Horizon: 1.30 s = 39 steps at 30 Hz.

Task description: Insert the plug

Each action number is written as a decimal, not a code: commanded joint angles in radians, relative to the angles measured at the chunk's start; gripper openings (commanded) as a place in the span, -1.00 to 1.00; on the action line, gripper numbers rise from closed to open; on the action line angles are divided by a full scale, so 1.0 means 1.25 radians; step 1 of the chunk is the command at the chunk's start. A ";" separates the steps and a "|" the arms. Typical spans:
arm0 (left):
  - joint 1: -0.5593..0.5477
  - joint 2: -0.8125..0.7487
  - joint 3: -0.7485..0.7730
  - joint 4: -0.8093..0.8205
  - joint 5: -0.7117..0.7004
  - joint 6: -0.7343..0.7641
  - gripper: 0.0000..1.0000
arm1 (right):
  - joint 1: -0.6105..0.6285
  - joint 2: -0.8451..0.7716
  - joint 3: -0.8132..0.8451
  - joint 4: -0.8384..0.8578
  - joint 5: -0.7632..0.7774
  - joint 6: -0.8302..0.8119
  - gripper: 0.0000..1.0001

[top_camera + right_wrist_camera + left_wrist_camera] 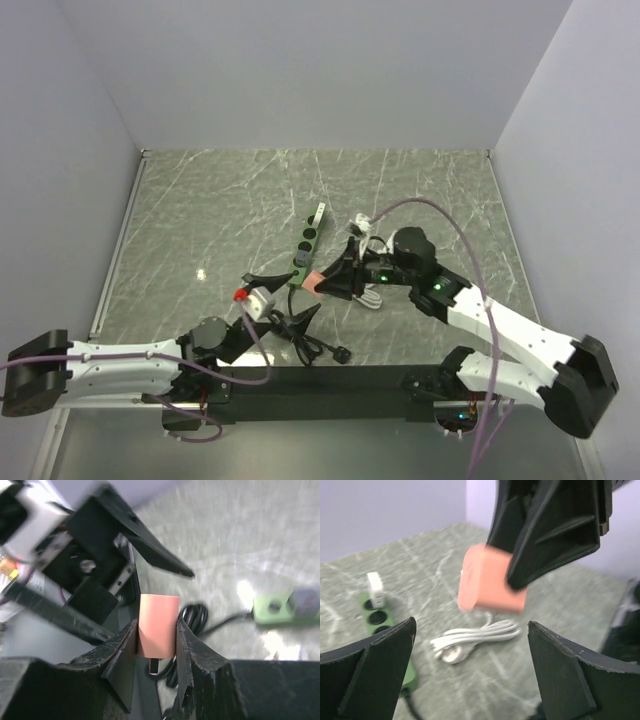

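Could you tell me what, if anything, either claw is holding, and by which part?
The right claw grips the pink plug by its two opposite sides; the left claw is open and empty.

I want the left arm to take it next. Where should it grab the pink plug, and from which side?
Probably the bare end of the pink plug sticking out past the fingers of the right tool. The open left tool faces it, so come straight on and pinch the flat sides, leaving the prong end free.
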 commanded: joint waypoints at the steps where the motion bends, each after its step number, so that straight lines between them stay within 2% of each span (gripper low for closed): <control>1: 0.001 -0.075 -0.036 0.049 0.074 -0.096 0.99 | 0.000 -0.107 -0.049 0.103 -0.011 -0.060 -1.00; 5: 0.005 -0.175 -0.061 0.040 0.145 -0.145 0.99 | 0.000 -0.154 -0.090 0.128 -0.024 -0.082 -1.00; 8: 0.016 -0.198 -0.056 0.050 0.255 -0.191 0.98 | 0.000 -0.134 -0.084 0.143 -0.071 -0.083 -1.00; 14: 0.017 -0.127 -0.014 0.086 0.352 -0.244 0.83 | 0.008 -0.137 -0.101 0.189 -0.107 -0.087 -1.00; 23: 0.019 -0.030 0.034 0.109 0.353 -0.238 0.55 | 0.016 -0.165 -0.133 0.268 -0.136 -0.049 -1.00; 33: 0.062 0.037 0.063 0.145 0.388 -0.259 0.52 | 0.049 -0.158 -0.126 0.264 -0.150 -0.048 -1.00; 37: 0.067 0.035 0.062 0.147 0.405 -0.263 0.22 | 0.049 -0.159 -0.126 0.266 -0.143 -0.047 -1.00; 38: 0.068 0.035 0.061 0.148 0.407 -0.263 -0.05 | 0.051 -0.159 -0.127 0.273 -0.138 -0.045 -1.00; 39: 0.070 0.035 0.061 0.145 0.409 -0.263 -0.24 | 0.049 -0.160 -0.127 0.274 -0.135 -0.043 -1.00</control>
